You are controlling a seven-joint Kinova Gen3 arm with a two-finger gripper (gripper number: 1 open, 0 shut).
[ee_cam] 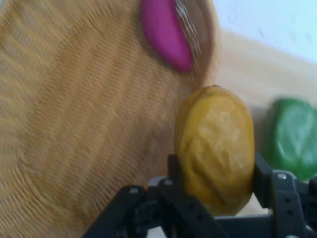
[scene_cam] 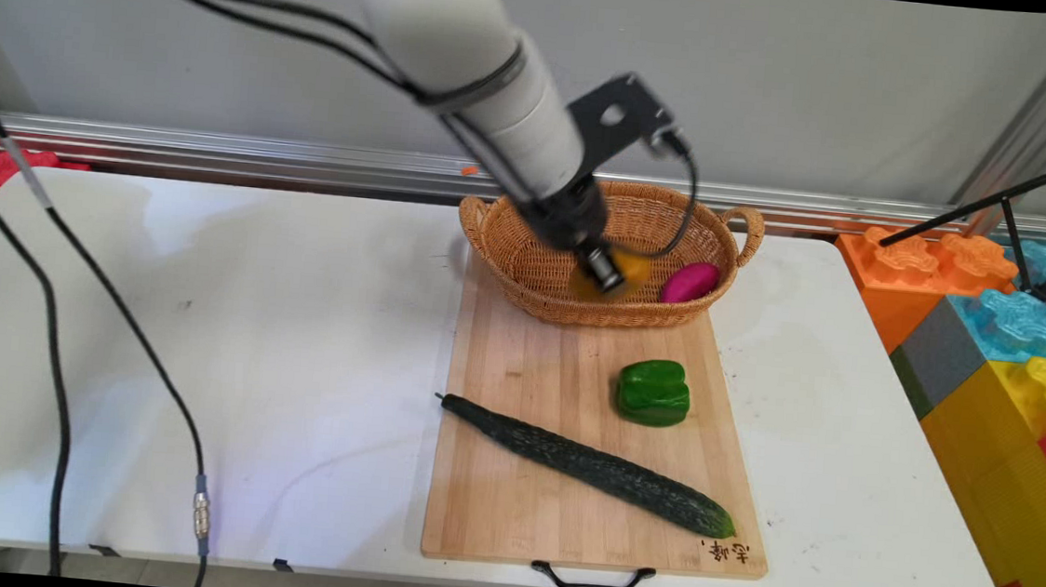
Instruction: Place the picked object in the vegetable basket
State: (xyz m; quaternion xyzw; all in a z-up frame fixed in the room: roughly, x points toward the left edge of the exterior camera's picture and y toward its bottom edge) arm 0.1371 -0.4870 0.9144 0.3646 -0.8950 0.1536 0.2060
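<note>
- Pincer [ee_cam: 215, 173] is clenched on a yellow-orange fruit [ee_cam: 215, 146], a lumpy oval thing, maybe a lemon or mango. One finger [ee_cam: 173, 171] presses each side of it.
- From the main view, the pincer [scene_cam: 607, 274] is above the wicker basket [scene_cam: 524, 280], arm reaching down from upper left, black cable looping off the wrist.
- The fruit [scene_cam: 632, 267] is over the basket's floor, not touching the weave.
- A magenta oval thing [scene_cam: 690, 281] lies in the basket, against the right wall, just beside the held fruit. The hand view shows it [ee_cam: 166, 34] tucked along the rim.
- The basket has two handles and stands on the far end of the wooden cutting board [scene_cam: 515, 517], overhanging its back edge.
- On the board, near the basket: a green bell pepper [scene_cam: 653, 392], right of centre. It also shows in the hand view [ee_cam: 292, 141], past the basket rim.
- A long dark cucumber [scene_cam: 589, 465] lies diagonally across the board's near half, stem end at the left edge, well apart from the pincer.
- The board has a black handle on its near edge and lies on the white tabletop [scene_cam: 201, 352].
- Coloured foam blocks [scene_cam: 998, 312] are stacked off the tabletop's right end.
</note>
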